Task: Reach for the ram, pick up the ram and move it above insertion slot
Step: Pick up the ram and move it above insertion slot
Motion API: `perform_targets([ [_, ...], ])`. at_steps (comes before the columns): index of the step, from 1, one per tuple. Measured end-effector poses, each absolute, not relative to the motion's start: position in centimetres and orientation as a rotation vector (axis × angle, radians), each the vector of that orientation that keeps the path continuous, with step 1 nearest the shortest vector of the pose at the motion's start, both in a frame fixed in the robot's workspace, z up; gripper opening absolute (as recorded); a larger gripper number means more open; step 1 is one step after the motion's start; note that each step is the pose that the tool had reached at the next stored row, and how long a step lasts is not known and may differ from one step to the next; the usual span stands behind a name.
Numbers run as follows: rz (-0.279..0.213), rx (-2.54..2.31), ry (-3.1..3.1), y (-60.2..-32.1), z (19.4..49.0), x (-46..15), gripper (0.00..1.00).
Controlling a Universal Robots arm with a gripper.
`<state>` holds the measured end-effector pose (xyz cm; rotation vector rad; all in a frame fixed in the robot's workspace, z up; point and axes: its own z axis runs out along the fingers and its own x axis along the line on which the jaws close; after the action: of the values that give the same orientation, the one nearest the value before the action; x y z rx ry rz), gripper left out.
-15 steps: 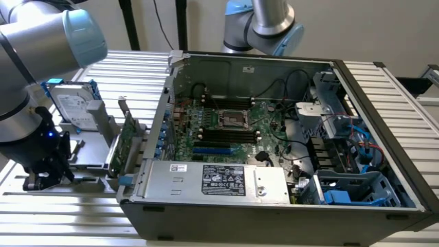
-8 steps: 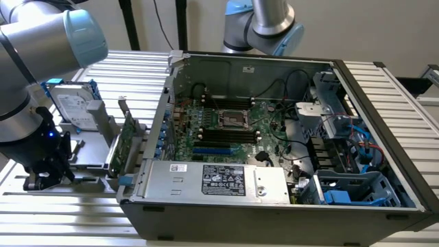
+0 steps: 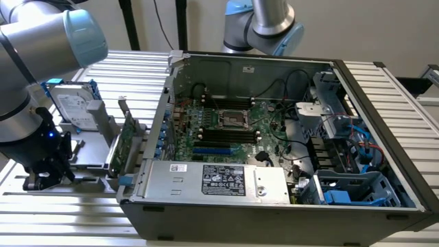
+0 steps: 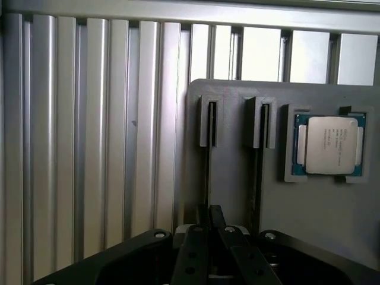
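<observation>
grey tray (image 4: 234, 178) with cpu chip (image 4: 330, 144) in recess, closed pincer (image 4: 209, 217) close by

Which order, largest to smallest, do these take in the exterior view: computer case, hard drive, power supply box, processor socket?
1. computer case
2. power supply box
3. hard drive
4. processor socket, which sits farther back, so this rank is less sure
</observation>
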<state>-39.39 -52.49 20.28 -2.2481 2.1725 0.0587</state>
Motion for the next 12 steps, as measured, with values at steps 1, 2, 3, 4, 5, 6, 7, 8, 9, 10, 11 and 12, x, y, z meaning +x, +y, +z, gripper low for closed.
perform_targets([
  [1, 0.058, -2.247, 2.172, -52.5, 20.3, -39.4, 0.12],
  [2, 0.059, -2.246, 2.172, -52.5, 20.4, -39.4, 0.12],
  [3, 0.059, -2.247, 2.173, -52.5, 20.7, -39.4, 0.12],
  [4, 0.059, -2.248, 2.174, -52.5, 21.0, -39.4, 0.12],
  [5, 0.059, -2.247, 2.174, -52.5, 21.2, -39.4, 0.12],
  [6, 0.059, -2.247, 2.174, -52.5, 21.5, -39.4, 0.12],
  [7, 0.059, -2.247, 2.174, -52.5, 21.8, -39.4, 0.12],
  [8, 0.059, -2.247, 2.174, -52.5, 22.0, -39.4, 0.12],
  [9, 0.059, -2.247, 2.174, -52.5, 22.3, -39.4, 0.12],
  [10, 0.059, -2.247, 2.174, -52.5, 22.7, -39.4, 0.12],
  [11, 0.059, -2.247, 2.174, -52.5, 23.0, -39.4, 0.12],
  [12, 0.059, -2.247, 2.175, -52.5, 23.4, -39.4, 0.12],
])
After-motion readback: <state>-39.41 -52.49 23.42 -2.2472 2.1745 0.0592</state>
